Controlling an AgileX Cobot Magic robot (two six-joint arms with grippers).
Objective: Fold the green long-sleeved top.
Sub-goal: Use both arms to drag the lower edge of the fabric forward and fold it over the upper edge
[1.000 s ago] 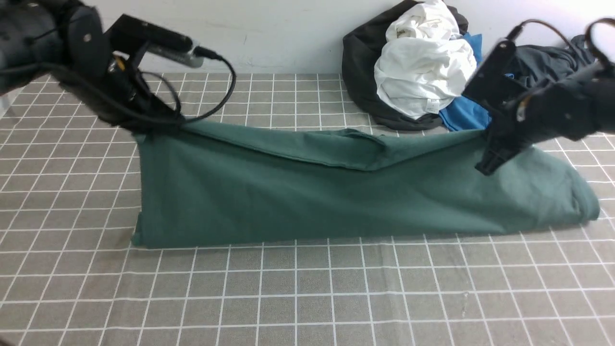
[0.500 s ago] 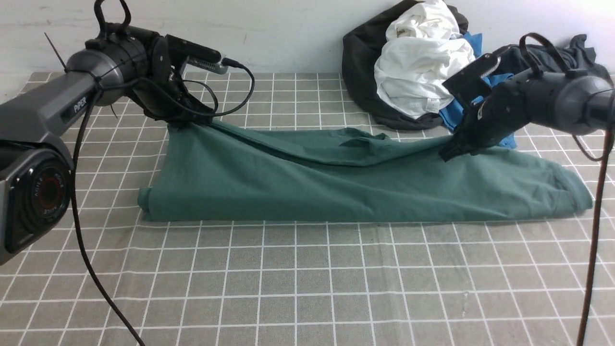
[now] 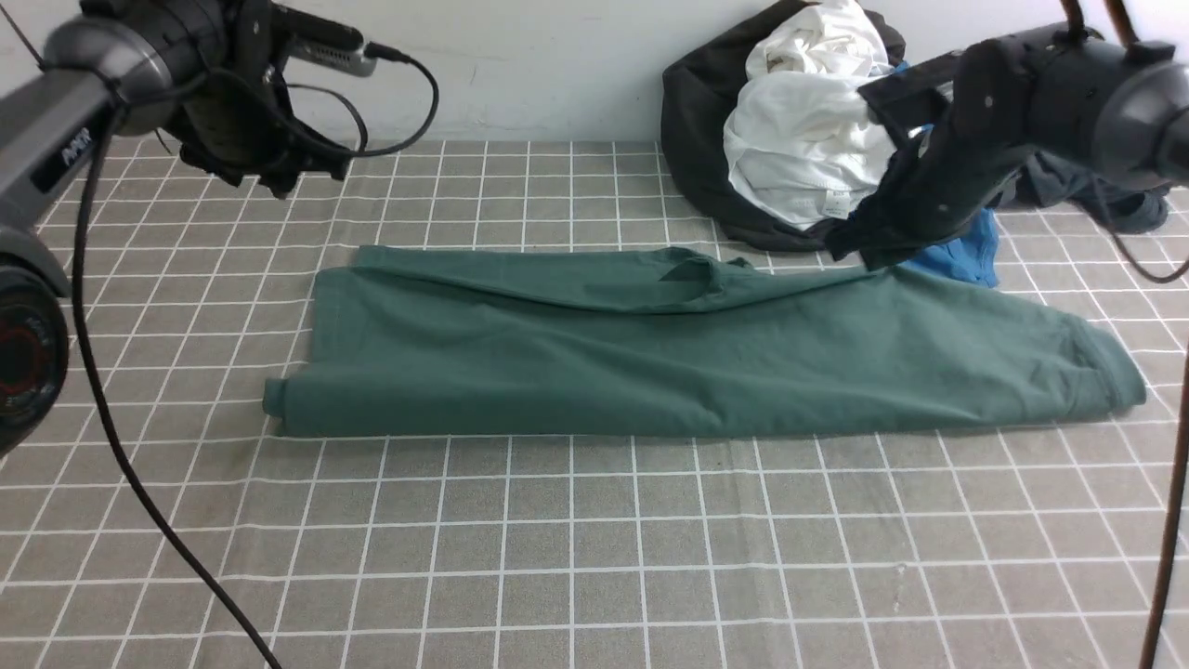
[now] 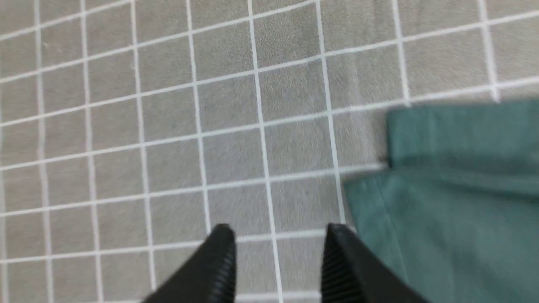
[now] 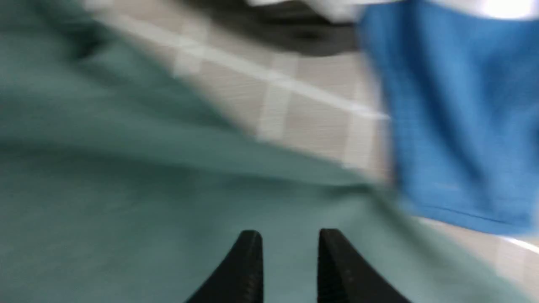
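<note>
The green long-sleeved top (image 3: 669, 353) lies flat on the checked cloth as a long folded band across the middle. My left gripper (image 3: 288, 181) hangs open and empty above the cloth, behind the top's left end. In the left wrist view the gripper (image 4: 276, 235) has its jaws apart over bare cloth, with the top's corner (image 4: 454, 202) beside it. My right gripper (image 3: 859, 246) is open and empty just above the top's far right edge. In the right wrist view the gripper (image 5: 290, 237) hovers over green fabric (image 5: 126, 202), blurred.
A pile of clothes stands at the back right: a white garment (image 3: 808, 139) on a black one (image 3: 697, 121), a bright blue shirt (image 3: 957, 251) and a dark grey garment (image 3: 1087, 181). The blue shirt (image 5: 454, 118) lies close beside my right gripper. The checked cloth (image 3: 594, 557) covers the table.
Both grippers have let go of the top's far edge and moved away. The top has dropped flat onto the cloth. The left arm has moved back and to the left.
</note>
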